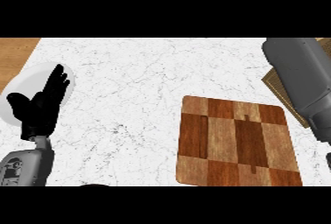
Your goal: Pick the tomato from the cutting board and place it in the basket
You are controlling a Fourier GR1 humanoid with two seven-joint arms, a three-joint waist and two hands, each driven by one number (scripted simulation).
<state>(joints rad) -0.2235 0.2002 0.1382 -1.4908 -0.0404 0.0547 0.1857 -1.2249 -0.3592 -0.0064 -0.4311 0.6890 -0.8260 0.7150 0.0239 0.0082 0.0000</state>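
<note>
The wooden cutting board [236, 142] lies right of centre, and nothing rests on its top. No tomato shows anywhere. The woven basket [279, 85] peeks out at the right, mostly hidden under my grey right forearm [301, 74], which slants from the upper right down to the right edge. Of my right hand [328, 161] only a black sliver shows at that edge. My left hand [42, 103] rests open at the far left, fingers up, above a white plate [22, 87].
White marble counter [129, 109] spreads between the plate and the board. A strip of brown wood [14, 54] shows at the upper left corner, beyond the counter's edge.
</note>
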